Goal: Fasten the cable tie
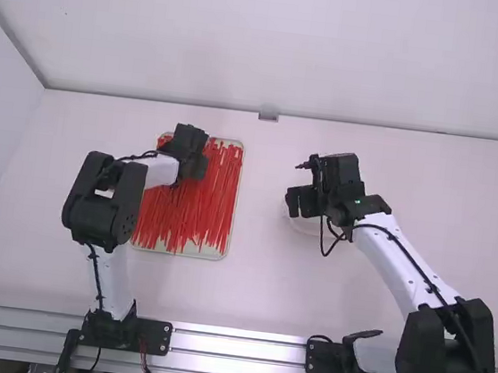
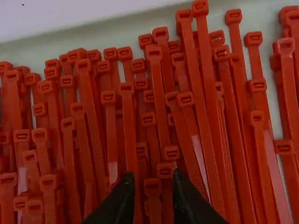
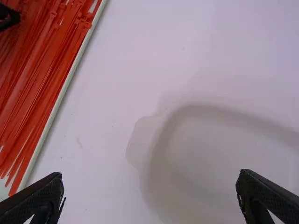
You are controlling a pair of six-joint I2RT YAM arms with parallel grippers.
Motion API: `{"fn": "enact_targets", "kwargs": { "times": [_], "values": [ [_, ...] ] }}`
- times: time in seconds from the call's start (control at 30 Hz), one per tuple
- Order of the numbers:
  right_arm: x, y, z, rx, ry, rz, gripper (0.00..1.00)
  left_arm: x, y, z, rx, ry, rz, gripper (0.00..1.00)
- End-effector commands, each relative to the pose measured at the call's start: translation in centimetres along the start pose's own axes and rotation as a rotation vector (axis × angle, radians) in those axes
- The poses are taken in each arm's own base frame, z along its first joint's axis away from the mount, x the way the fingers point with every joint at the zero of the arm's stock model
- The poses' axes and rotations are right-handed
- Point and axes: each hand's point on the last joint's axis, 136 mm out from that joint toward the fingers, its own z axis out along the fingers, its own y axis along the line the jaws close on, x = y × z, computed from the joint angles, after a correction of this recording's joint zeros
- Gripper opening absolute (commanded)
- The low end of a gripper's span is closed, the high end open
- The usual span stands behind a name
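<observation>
A heap of red cable ties (image 1: 192, 200) lies in a flat pale tray (image 1: 227, 238) left of the table's middle. My left gripper (image 1: 190, 151) hangs over the tray's far end. Its black fingertips (image 2: 125, 189) are down in the ties (image 2: 154, 116), a narrow gap apart, and straddle one tie's head (image 2: 153, 185) without pinching it. My right gripper (image 1: 318, 193) hovers right of the tray, its fingers (image 3: 39, 196) spread wide with nothing between them. Below it lies a pale, blurred shape like a shallow container; I cannot tell exactly what it is.
The tray's long right edge (image 3: 60, 100) runs along the ties (image 3: 37, 70) in the right wrist view. White table (image 1: 429, 189) stretches out to the right and in front of the tray. White walls close the back and left sides.
</observation>
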Motion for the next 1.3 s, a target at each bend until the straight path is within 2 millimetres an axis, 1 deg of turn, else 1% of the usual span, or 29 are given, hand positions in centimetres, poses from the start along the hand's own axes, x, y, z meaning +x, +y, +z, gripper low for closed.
{"fn": "enact_targets", "kwargs": {
  "times": [0.0, 0.4, 0.53, 0.6, 0.7, 0.87, 1.07, 1.17, 1.27],
  "values": [
    [-1.0, 0.1, -0.1, 0.002, -0.017, -0.004, 0.98, 0.4, 0.0, -0.2, 0.003, 0.008, 0.005, 0.22],
    [-0.9, 0.1, -0.2, 0.003, -0.013, -0.003, 0.98, 0.3, 0.0, -0.2, 0.003, 0.004, 0.002, 0.20],
    [-0.9, 0.0, -0.2, 0.004, -0.014, -0.002, 0.98, 0.6, 0.0, -0.2, 0.003, 0.016, -0.005, 0.22],
    [-0.9, 0.0, -0.2, 0.003, -0.013, -0.005, 0.98, 0.8, 0.0, -0.2, 0.003, 0.021, -0.016, 0.20],
    [-0.9, 0.0, -0.2, 0.004, -0.014, -0.005, 0.98, 0.7, 0.0, -0.2, 0.003, 0.020, -0.022, 0.21],
    [-0.9, 0.0, -0.2, 0.004, -0.014, -0.005, 0.98, 0.4, 0.1, -0.2, 0.003, 0.006, -0.025, 0.22],
    [-0.7, 0.0, -0.2, 0.004, -0.005, -0.004, 0.98, -1.3, 0.2, -0.2, -0.001, -0.061, -0.031, 0.21],
    [-0.5, 0.0, -0.2, 0.004, 0.002, -0.002, 0.98, -1.2, 0.2, -0.2, -0.001, -0.060, -0.031, 0.21],
    [-0.5, 0.0, -0.2, 0.004, 0.005, -0.002, 0.98, -0.8, 0.1, -0.1, 0.000, -0.043, -0.025, 0.19]
  ]
}}
